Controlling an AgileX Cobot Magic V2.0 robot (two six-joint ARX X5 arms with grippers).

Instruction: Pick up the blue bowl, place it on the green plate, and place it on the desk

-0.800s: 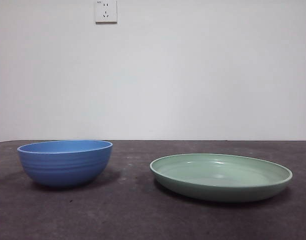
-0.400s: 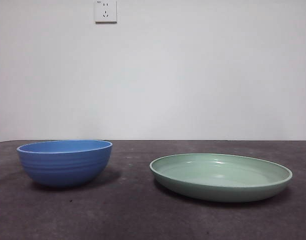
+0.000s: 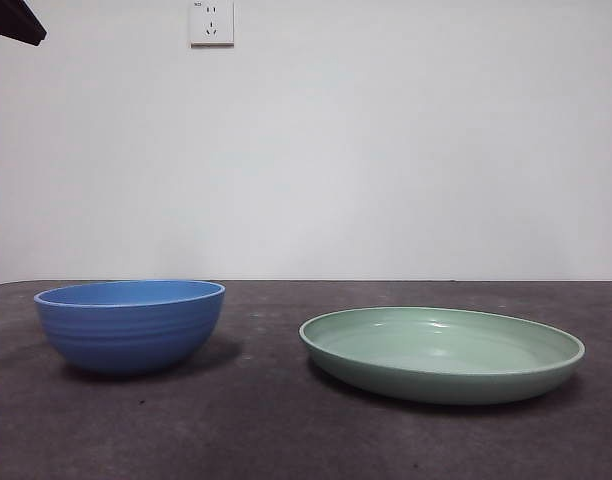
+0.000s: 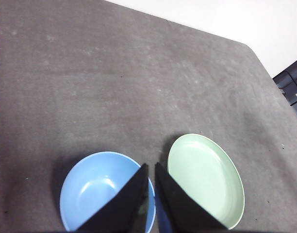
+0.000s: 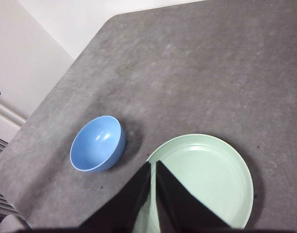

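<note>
The blue bowl (image 3: 131,325) stands upright on the desk (image 3: 266,430) at the left. The green plate (image 3: 441,352) lies on the desk to its right, a gap apart. Both are empty. My left gripper (image 4: 150,167) is shut and empty, high above the near rim of the bowl (image 4: 95,189), with the plate (image 4: 204,177) beside it. My right gripper (image 5: 153,164) is shut and empty, high above the plate's (image 5: 211,170) edge, with the bowl (image 5: 97,143) off to the side.
A black arm tip (image 3: 14,22) shows at the top left corner of the front view. A white wall with a socket (image 3: 211,22) stands behind the desk. The desk's rounded corner and a dark frame (image 4: 291,85) show beyond its edge.
A black arm tip has come into the top left corner of the front view. The bowl and the plate have not moved.
</note>
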